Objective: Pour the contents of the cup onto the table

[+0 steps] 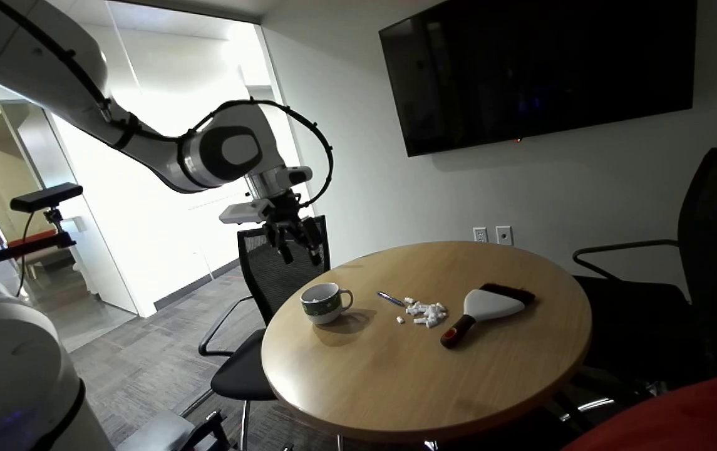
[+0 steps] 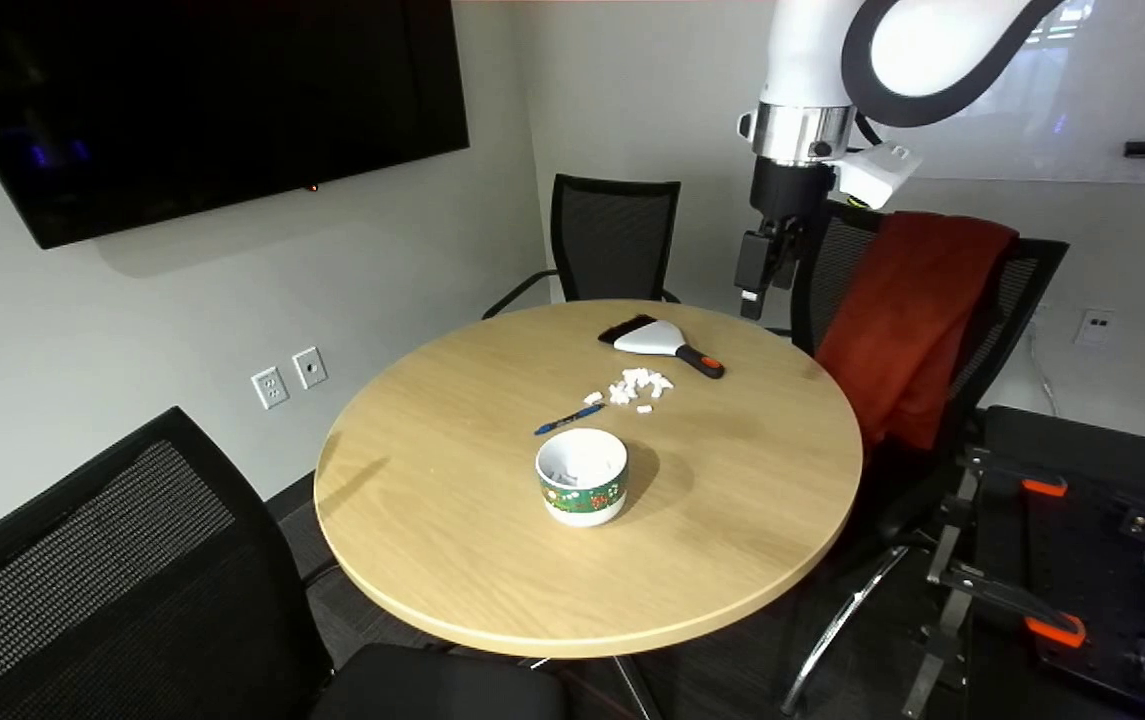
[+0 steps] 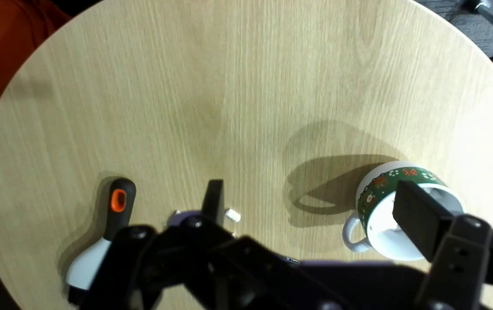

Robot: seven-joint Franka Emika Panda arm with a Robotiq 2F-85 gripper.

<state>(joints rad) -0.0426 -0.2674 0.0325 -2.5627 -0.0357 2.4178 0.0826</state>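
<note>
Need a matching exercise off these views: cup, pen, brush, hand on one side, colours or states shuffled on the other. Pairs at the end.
1 Cup
2 Pen
3 Brush
4 Hand

A Open, holding nothing
B Blue, lying on the table
C White and dark, a spot of orange
D Upright, patterned in green

Pairs: 1-D, 2-B, 3-C, 4-A

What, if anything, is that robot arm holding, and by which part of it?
Nothing is held. The tool hangs open in the air, with nothing between its fingers; the cup stands upright on the table, apart from the tool.
</note>
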